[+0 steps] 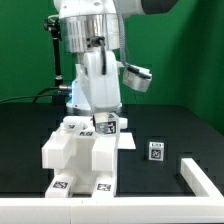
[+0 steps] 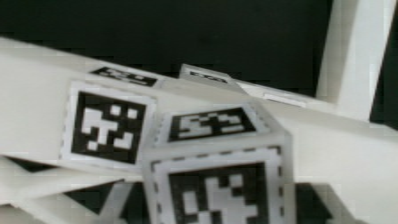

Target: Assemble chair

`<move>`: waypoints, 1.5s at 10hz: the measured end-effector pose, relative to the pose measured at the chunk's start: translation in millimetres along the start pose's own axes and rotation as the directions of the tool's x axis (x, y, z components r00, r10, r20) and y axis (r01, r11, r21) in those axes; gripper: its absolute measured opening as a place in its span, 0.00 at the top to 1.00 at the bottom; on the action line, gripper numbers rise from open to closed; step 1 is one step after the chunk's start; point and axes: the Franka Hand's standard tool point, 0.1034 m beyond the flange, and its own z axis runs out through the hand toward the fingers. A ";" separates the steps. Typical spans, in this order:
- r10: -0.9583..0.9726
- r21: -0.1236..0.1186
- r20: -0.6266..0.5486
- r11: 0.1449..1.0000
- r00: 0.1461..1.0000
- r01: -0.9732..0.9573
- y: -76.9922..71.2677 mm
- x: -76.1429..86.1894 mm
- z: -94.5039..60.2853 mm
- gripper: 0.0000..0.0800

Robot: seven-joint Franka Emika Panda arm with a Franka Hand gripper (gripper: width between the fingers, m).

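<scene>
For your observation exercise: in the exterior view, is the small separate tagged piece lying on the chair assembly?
No: the small tagged piece lies on the black table, apart from the chair assembly.

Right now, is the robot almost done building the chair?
Yes. A chunky white chair block with tagged legs already stands joined on the table. The gripper is down at its top with a tagged piece between its fingers. One small tagged part lies unused at the exterior view's right.
</scene>
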 end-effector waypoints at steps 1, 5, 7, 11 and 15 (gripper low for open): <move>0.052 -0.004 0.002 0.999 0.999 -0.052 0.0 0.5 -0.3 0.65; 0.277 -0.010 0.001 0.961 0.961 -0.277 1.8 -0.3 -0.4 0.65; 0.348 -0.011 0.008 0.937 0.937 -0.348 1.9 0.8 -1.1 0.65; 0.492 -0.017 0.010 0.871 0.871 -0.492 1.9 -4.2 -1.7 0.65; 0.496 -0.003 0.009 0.868 0.868 -0.496 2.5 -10.2 -0.4 0.64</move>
